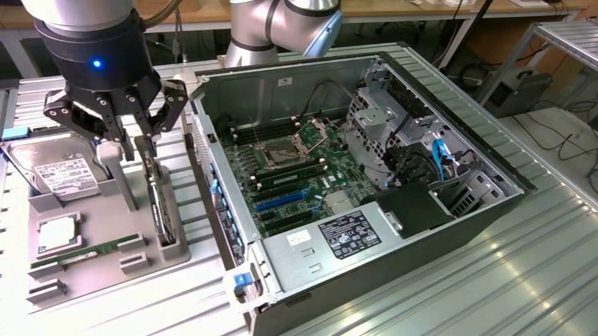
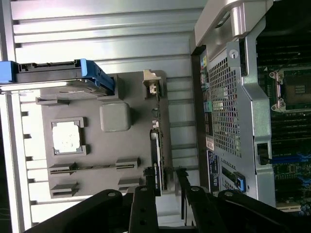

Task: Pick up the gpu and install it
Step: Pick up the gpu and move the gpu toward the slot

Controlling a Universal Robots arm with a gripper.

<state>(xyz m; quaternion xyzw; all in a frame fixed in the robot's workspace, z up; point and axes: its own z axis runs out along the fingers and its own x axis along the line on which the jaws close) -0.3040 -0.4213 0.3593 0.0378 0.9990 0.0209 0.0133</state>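
Gripper (image 1: pixel 128 148) partly open, poised over the gpu (image 1: pixel 161 203), which stands on edge in tray (image 1: pixel 103 269) slot beside case (image 1: pixel 393 273). Not gripped or lifted yet; install not done.

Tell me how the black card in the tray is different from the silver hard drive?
The graphics card is black and stands on its thin edge; the hard drive is silver, white-labelled, and leans back showing its broad face. The open gripper hangs over the card, not the drive. Both sit in the grey tray.
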